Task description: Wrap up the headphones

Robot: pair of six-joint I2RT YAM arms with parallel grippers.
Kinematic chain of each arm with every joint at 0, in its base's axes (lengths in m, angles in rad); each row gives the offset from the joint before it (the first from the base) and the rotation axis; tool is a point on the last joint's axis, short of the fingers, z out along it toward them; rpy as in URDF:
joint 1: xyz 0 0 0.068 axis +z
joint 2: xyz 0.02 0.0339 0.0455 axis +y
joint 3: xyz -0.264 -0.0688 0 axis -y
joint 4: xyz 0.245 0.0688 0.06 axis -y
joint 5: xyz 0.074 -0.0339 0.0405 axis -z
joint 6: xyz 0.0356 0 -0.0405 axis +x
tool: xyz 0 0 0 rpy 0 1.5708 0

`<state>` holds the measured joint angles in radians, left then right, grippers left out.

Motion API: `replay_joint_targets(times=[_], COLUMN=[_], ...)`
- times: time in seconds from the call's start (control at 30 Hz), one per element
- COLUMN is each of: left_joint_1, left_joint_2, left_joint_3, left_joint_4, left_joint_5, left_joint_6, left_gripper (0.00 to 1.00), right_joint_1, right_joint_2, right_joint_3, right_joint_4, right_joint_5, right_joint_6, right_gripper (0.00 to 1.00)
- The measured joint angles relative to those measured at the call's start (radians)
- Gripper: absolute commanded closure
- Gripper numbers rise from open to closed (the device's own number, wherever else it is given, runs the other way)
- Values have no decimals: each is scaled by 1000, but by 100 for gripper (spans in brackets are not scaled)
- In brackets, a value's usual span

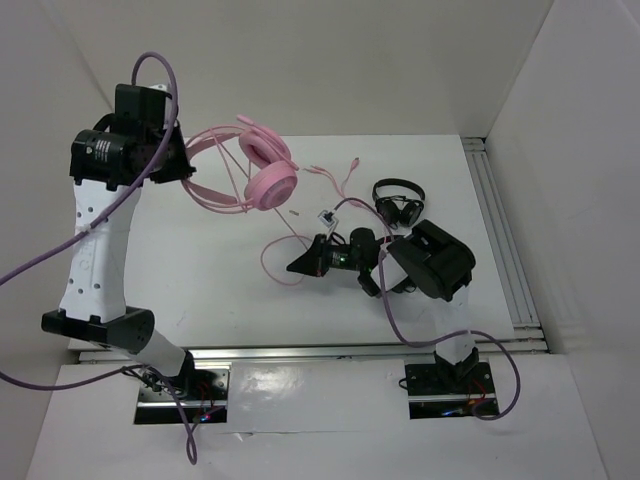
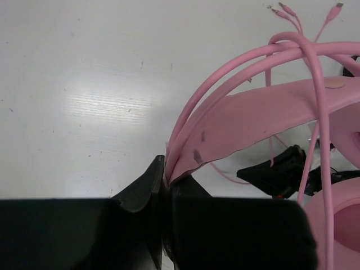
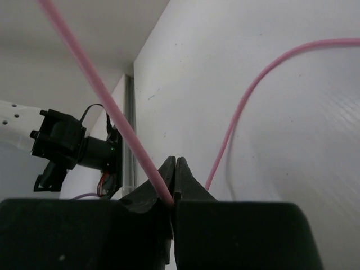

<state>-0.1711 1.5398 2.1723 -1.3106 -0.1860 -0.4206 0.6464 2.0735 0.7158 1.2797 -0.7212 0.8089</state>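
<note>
The pink headphones [image 1: 268,178] hang above the back left of the table, with several turns of pink cable [image 1: 215,165] looped round the headband. My left gripper [image 1: 186,160] is shut on the headband end; in the left wrist view the fingers [image 2: 167,171] pinch the headband [image 2: 264,112] under the cable loops [image 2: 242,62], and an earcup [image 2: 340,219] shows at the right. My right gripper [image 1: 298,265] is low over mid-table and shut on the cable [image 1: 272,248]. In the right wrist view the cable [image 3: 101,95] runs up left from the shut tips [image 3: 175,169].
A small black headset [image 1: 398,203] lies at the right centre, behind my right arm. The cable's plug ends [image 1: 350,165] lie at the back of the table, right of centre. A metal rail [image 1: 505,235] runs along the right wall. White walls enclose the table.
</note>
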Motion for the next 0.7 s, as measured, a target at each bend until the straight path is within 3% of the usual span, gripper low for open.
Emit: replay_joint_targets(times=[0.17, 0.37, 0.5, 0.7], left_joint_1=[47, 91, 89, 82], left_joint_2=[-6, 30, 80, 19], left_joint_3=[-34, -82, -126, -487], left_joint_4=[18, 37, 24, 116], left_joint_5=[-23, -111, -157, -203], left_joint_6=[-14, -58, -58, -53], left_gripper=[100, 100, 100, 100], right_joint_1=[23, 222, 413, 565], right_joint_2=[-100, -294, -556, -683], right_joint_3=[-64, -87, -19, 232], right_joint_4=[16, -56, -399, -961], right_joint_5=[-21, -43, 124, 450], right_joint_6=[-18, -141, -390, -696], right_gripper=[100, 100, 100, 100])
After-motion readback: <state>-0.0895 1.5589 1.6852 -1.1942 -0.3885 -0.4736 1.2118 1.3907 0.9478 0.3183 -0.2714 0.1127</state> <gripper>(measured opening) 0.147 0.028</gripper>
